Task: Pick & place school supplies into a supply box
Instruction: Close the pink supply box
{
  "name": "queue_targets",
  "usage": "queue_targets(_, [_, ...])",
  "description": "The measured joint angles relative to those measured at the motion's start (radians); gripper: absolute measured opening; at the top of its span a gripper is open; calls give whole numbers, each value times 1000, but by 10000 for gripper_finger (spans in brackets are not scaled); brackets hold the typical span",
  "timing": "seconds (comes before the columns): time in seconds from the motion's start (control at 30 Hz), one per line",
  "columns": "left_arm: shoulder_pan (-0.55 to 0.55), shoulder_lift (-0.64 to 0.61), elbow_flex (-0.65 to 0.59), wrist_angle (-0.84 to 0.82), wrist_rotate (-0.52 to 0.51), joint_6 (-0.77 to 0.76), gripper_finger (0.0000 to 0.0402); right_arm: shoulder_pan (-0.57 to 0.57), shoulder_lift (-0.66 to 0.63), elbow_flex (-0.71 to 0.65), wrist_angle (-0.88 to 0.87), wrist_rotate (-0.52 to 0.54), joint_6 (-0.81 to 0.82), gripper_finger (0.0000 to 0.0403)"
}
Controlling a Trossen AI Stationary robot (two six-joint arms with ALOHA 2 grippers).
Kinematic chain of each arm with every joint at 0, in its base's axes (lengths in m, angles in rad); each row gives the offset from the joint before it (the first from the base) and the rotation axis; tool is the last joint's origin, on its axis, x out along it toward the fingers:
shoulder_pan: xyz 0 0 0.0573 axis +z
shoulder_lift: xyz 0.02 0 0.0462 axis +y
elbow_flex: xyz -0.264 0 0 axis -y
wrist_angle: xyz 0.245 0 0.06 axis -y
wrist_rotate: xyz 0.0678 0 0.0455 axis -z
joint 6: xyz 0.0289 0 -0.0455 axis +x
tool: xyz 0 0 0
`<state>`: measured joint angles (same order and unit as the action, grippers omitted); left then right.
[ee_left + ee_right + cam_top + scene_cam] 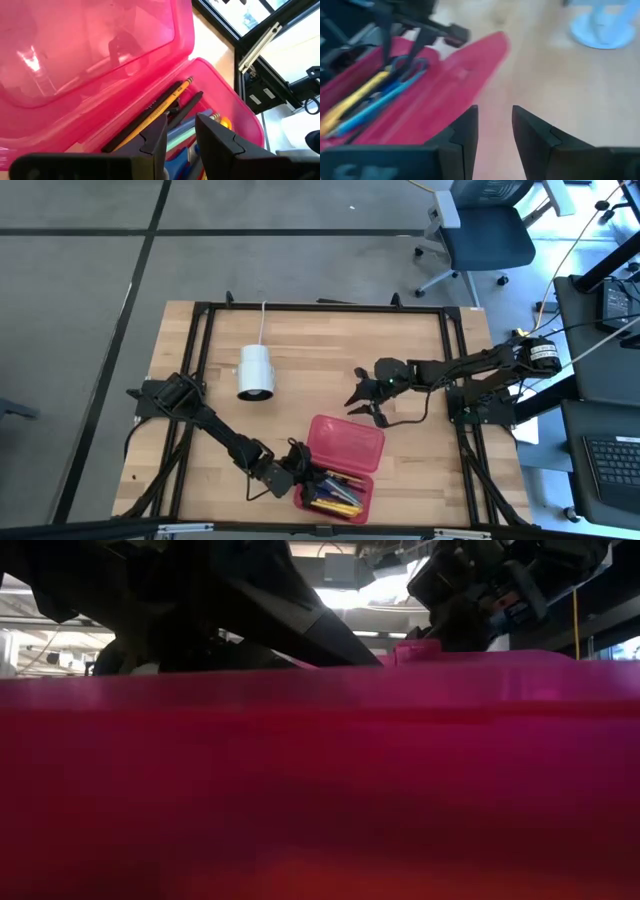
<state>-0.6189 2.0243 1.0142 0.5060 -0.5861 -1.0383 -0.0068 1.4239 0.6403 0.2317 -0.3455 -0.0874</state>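
Supply box (343, 448) sits open near the front edge of the desk (320, 350), a little right of centre. Lid is laid back toward the desk's middle; tray is on the front side.

Tray holds the school supplies (332, 491): a yellow pencil (156, 116) lying lengthwise along the hinge side, a black pen (186, 106) beside it, green and blue items packed alongside. Right wrist view shows blue-handled scissors (411, 66) among them, blurred.

Left tool (296, 462) is at the left end of the tray, over its contents. Fingers (215, 137) stand parted with a gap between them, nothing gripped.

Right tool (368, 392) hovers above the bare desk, just beyond the lid's far edge, right of centre. Its fingers (532, 132) are likewise apart and empty.

White cylinder (256, 372) with cord lies on the desk left of centre, well apart from the box.

Low view: filled almost wholly by the red box wall (320, 780); dark arm parts above it.
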Motion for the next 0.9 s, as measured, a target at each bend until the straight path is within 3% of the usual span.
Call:
queue_targets(0.27, [0,0,0,0,2,-6,93,-18,-14,0,-136,108,-62,123])
queue_targets(0.63, [0,0,0,0,2,-22,91,-17,-14,-10,-522,58,-100,123])
queue_targets(0.9, [0,0,0,0,3,-23,95,70,-14,-101,-444,-15,-12,123])
